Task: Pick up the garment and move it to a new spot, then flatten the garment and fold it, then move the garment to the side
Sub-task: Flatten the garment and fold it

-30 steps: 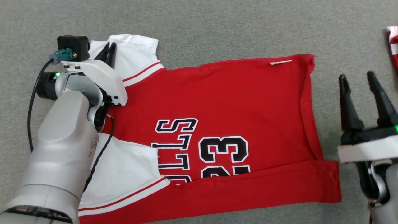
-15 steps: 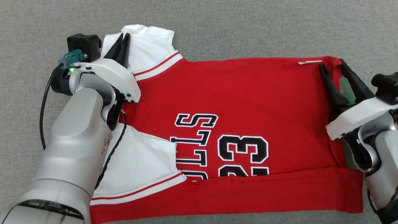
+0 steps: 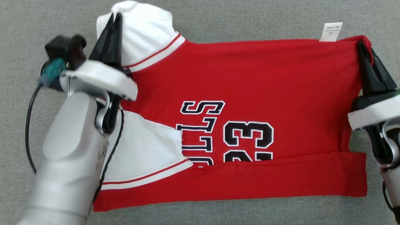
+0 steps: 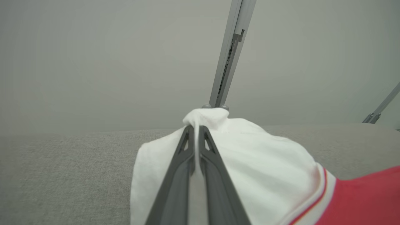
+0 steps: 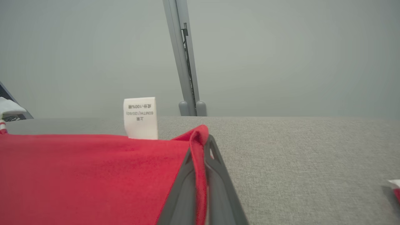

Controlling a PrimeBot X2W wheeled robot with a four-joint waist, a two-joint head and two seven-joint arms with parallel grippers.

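Observation:
The garment [image 3: 250,81] is a red jersey with white sleeves and black "23" lettering, spread across the grey surface with its near long edge folded up over the print. My left gripper [image 3: 114,17] is shut on the far white sleeve [image 4: 250,156], whose fabric bunches at the fingertips. My right gripper [image 3: 362,45] is shut on the far red hem corner [image 5: 197,137], next to a white care label [image 3: 331,32] that stands upright [image 5: 140,118]. Both held corners are lifted off the surface.
The grey fabric surface [image 3: 218,18] runs past the jersey on all sides. A metal post [image 5: 184,62] stands at the table's far edge in front of a plain grey wall. A scrap of red and white cloth [image 5: 395,187] lies far right.
My right gripper moved in to the hem corner and shut on it. My left gripper has raised its corner, and the care label has flipped upright. The head view also shifted.

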